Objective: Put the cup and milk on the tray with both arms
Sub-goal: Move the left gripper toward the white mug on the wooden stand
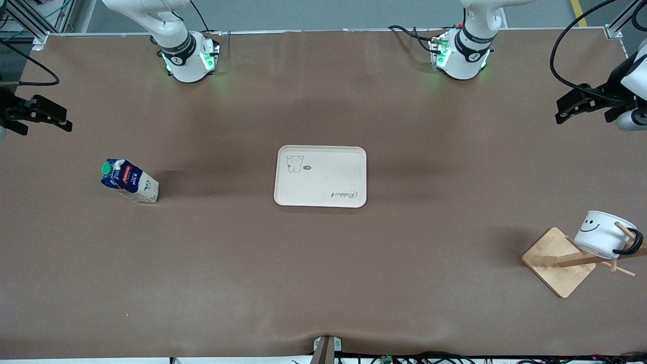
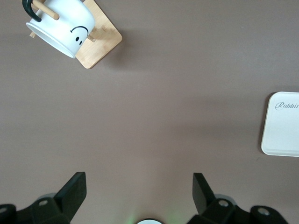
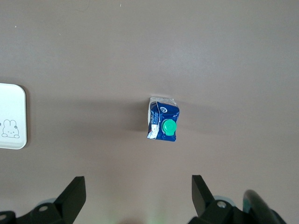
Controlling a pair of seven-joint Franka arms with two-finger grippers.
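Brown table, four things resting on it

The table (image 1: 323, 263), covered in a plain brown sheet, is carrying the tray (image 1: 320, 176) at its middle, lying flat with nothing on it. The milk (image 1: 129, 181) is standing upright toward the right arm's end, well apart from the tray. A square wooden rack base (image 1: 556, 263) is sitting toward the left arm's end, nearer the front camera than the tray. The two arm bases (image 1: 187, 63) are standing along the table's edge farthest from the front camera.
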